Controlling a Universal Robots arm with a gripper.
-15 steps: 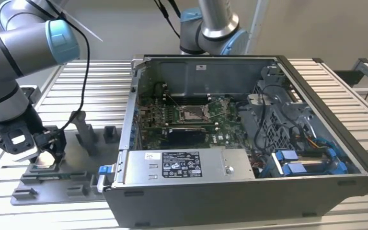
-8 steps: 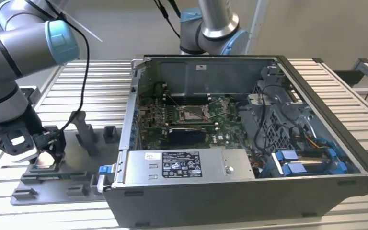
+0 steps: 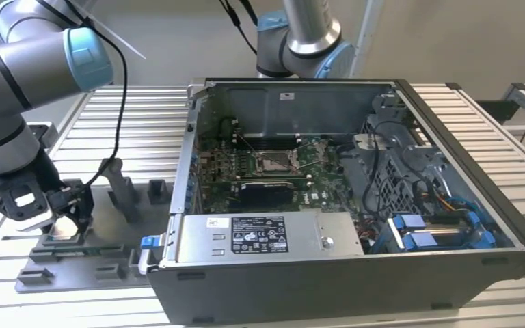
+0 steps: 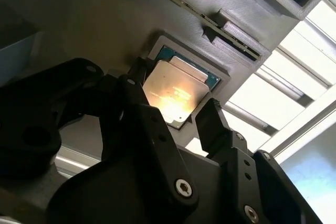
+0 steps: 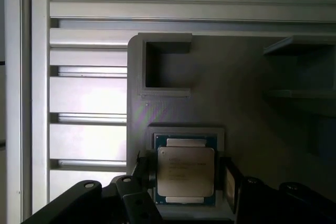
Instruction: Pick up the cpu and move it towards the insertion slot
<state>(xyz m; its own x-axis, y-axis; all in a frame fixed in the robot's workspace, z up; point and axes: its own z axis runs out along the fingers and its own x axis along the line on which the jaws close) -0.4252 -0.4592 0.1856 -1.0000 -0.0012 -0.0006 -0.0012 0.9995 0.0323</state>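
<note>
The cpu [image 5: 186, 178], a silvery square chip with a thin green rim, lies in a shallow square recess of the grey plastic tray [image 5: 168, 108]. My gripper [image 5: 187, 176] is low over it, its black fingers [image 5: 230, 181] open on either side of the chip. In the second wrist view the cpu [image 4: 176, 90] glints between the same fingers [image 4: 211, 121] of the gripper [image 4: 173, 97]. In the exterior view the gripper [image 3: 62, 220] hangs over the tray [image 3: 107, 240] at the exterior view's left. The insertion slot [image 3: 273, 161] sits inside the open computer case [image 3: 335, 273], well to the right.
The tray carries upright grey posts [image 3: 121, 195] and blocks right beside the gripper. The case's left wall [image 3: 189, 157] rises between tray and motherboard. A second robot arm [image 3: 303, 37] stands behind the case. Ribbed metal tabletop [image 3: 135, 116] lies all around.
</note>
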